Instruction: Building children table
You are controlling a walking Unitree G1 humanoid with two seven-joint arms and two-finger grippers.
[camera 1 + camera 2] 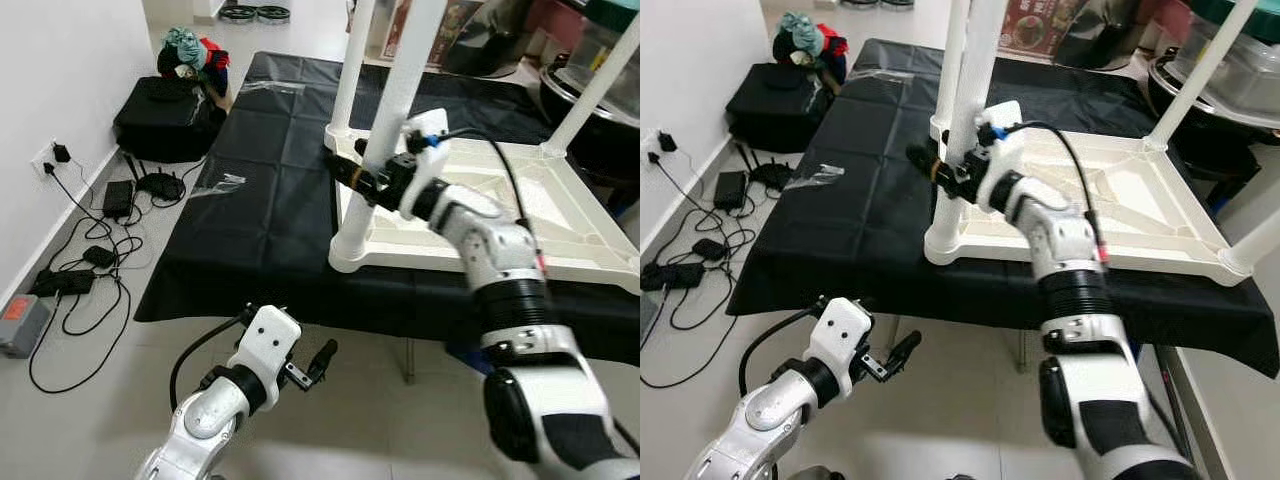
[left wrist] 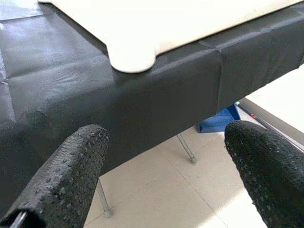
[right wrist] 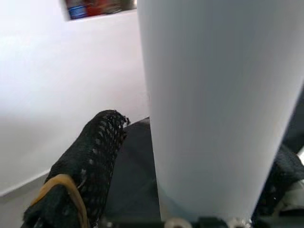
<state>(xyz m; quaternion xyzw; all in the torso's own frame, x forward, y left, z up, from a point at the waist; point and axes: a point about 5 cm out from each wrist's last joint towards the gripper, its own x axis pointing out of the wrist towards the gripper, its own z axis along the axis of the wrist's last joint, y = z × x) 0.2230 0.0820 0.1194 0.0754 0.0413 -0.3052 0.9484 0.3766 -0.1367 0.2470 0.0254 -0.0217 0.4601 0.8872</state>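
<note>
**Ana:** Right wrist view is showing the near-left leg [image 3: 218,104] sitting between the two black fingers [image 3: 88,161], so what is worrying you?

**Ben:** The right gripper [image 1: 372,170] is open around that leg partway up, well above its socket at the near-left corner of the upturned white tabletop [image 1: 480,215]. If the leg is not yet fully seated, I judge that a sideways push from there is going to lever it out of line, or drag the whole top across the black cloth [image 1: 270,190] toward the near edge.

**Ana:** Is the top sitting close to that edge?

**Ben:** Its near-left corner is lying just beside the cloth's near edge, so a slide could leave it overhanging. The other legs, one at the far-left corner [image 1: 352,70] and one at the far-right corner [image 1: 595,85], are standing upright, and a jolt might be loosening them too; I cannot tell how firmly any of them are fixed.

**Ana:** And the jaws?

**Ben:** On the right, they are spread wider than the leg's thickness, with a gap beside the left finger, so they are not grasping it. The left gripper [image 1: 318,362] is hanging just off the near edge of the work table, slightly above the level of its top. Its fingers [image 2: 71,175] are standing wide apart, touching nothing and holding nothing.
</note>
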